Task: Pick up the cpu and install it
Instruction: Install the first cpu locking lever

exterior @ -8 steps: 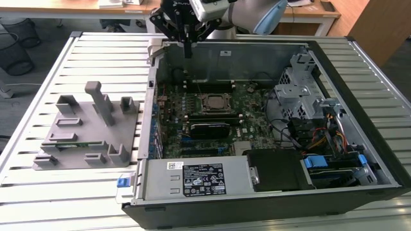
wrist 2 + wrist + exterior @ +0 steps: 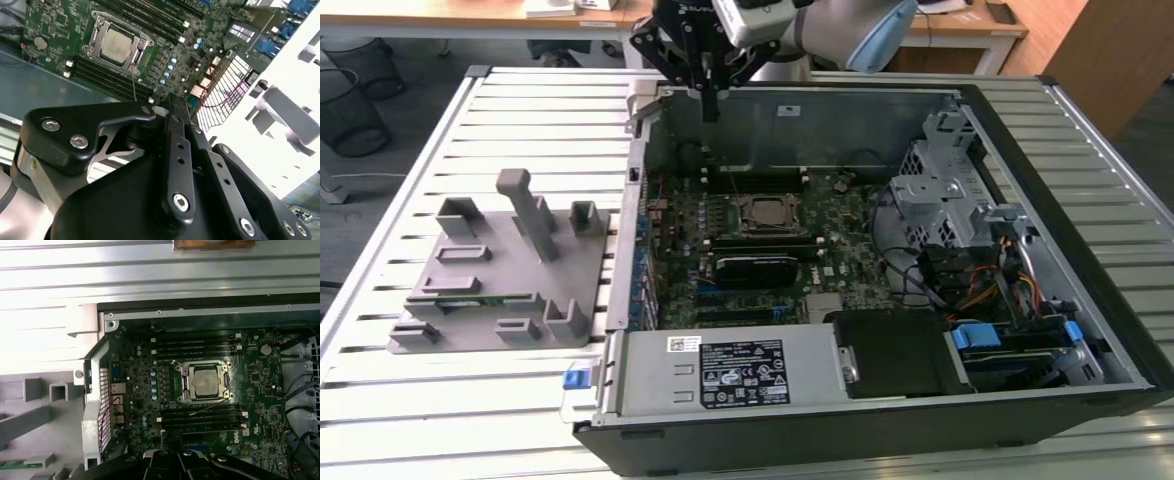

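One slatted metal desk (image 2: pixel 520 110) carries everything here, and on it lies one open black-and-grey computer case (image 2: pixel 881 420) on its side, its single green motherboard (image 2: pixel 834 235) facing up. Beside the case, toward the exterior view's left, stands one grey plastic fixture block (image 2: pixel 500 265) with several upright posts. Above the case's far wall hangs the arm's one black end effector (image 2: pixel 710 100) — its two fingers drawn together into a single narrow tip, with nothing between them. The small square cpu with the silvery metal top (image 2: pixel 206 382) sits in the motherboard's metal-framed socket (image 2: pixel 182 382), well apart from the end effector; dark memory slots run along both sides of the socket — four show clearly on one side.
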Action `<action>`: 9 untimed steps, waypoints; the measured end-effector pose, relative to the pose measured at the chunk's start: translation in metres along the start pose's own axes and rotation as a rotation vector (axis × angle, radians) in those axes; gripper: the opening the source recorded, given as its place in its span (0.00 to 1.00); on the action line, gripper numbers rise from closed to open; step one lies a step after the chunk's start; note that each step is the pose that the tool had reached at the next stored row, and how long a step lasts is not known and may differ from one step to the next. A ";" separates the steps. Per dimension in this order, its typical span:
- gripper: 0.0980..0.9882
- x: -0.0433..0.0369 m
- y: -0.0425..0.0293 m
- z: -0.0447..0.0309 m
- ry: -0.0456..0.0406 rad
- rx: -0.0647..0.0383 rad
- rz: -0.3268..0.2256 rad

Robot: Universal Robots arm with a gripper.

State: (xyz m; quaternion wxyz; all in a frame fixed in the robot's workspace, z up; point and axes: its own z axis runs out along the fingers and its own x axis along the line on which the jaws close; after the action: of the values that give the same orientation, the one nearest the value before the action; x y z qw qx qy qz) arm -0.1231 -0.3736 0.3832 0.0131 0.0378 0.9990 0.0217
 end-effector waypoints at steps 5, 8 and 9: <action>0.01 0.0052 0.0038 0.0018 0.0000 0.000 0.000; 0.01 0.0058 0.0067 0.0038 0.0000 0.000 0.000; 0.01 0.0059 0.0075 0.0047 0.0000 0.000 0.000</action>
State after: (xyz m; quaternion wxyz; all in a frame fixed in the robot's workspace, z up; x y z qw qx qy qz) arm -0.1283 -0.3654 0.3787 0.0131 0.0379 0.9990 0.0217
